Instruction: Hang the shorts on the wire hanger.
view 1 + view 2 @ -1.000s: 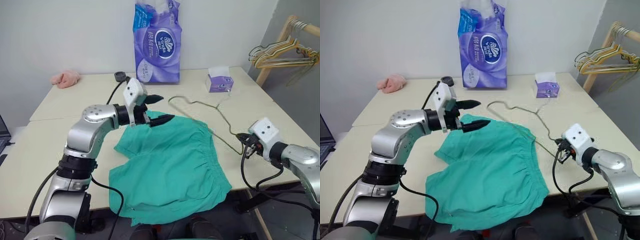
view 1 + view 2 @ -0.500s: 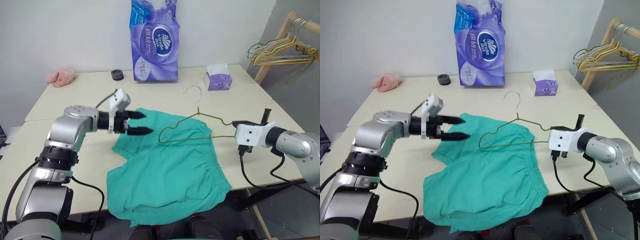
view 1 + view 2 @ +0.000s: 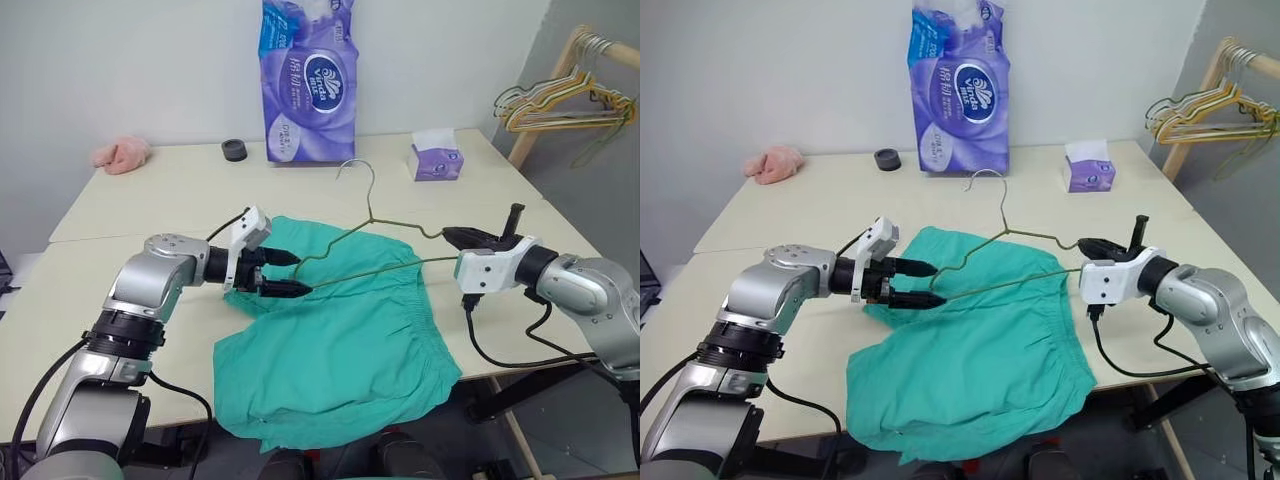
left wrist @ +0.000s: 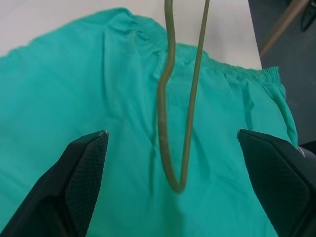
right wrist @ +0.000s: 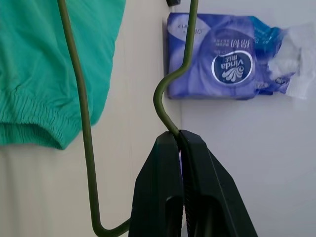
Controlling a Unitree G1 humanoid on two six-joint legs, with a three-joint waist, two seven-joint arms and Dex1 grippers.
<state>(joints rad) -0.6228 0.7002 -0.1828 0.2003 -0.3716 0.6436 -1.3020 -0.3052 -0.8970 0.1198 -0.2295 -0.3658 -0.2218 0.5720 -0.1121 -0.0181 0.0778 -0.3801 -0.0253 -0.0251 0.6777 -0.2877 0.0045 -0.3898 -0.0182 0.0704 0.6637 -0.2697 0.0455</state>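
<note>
Shorts [image 3: 335, 340]: flat on the table [image 3: 140, 200], hem over its near edge.
Wire hanger [image 3: 365, 245]: raised over the shorts, hook up.
Right gripper [image 3: 462, 237]: clamped on the hanger's right corner.
Left gripper [image 3: 290, 273]: 2 fingers spread at the hanger's left corner, above the shorts' far-left edge.

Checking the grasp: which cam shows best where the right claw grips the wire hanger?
Right wrist view: the right claw is shut on the wire hanger at one end. Eye views show the whole hanger raised over the shorts; left wrist view shows its left corner.
</note>
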